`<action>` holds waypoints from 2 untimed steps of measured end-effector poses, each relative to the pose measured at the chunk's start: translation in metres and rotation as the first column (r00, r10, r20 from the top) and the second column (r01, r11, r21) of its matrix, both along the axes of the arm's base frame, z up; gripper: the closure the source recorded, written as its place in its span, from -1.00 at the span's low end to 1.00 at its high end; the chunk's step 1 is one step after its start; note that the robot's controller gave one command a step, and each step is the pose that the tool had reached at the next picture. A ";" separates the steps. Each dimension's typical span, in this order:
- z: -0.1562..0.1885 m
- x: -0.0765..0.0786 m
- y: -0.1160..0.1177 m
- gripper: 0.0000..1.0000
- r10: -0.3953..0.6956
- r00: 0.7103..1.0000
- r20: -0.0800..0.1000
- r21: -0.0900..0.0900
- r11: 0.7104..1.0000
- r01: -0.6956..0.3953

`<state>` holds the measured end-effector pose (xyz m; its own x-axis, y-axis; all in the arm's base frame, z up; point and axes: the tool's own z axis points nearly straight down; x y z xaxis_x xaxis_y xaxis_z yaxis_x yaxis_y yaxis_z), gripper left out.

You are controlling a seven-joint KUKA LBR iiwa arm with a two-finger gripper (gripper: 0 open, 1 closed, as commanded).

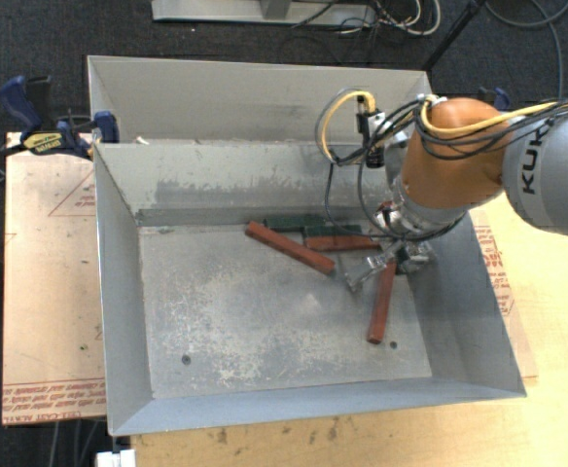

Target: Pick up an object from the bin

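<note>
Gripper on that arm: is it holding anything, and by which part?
Cannot be told: the gripper sits over the upper end of a reddish-brown stick, but no hold shows.

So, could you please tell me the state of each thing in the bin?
claw: low, among the sticks' ends.
slanted red stick: flat on the bin floor.
level red stick: flat, right end by the claw.
near red stick: flat, upper end at the claw.
green stick: flat by the back wall.
</note>
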<state>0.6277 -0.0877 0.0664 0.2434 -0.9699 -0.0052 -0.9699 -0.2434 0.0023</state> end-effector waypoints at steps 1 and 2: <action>0.008 0.003 -0.002 1.00 -0.003 1.000 0.009 -0.003 1.000 0.003; 0.008 0.003 -0.002 1.00 -0.003 1.000 0.009 -0.003 1.000 0.003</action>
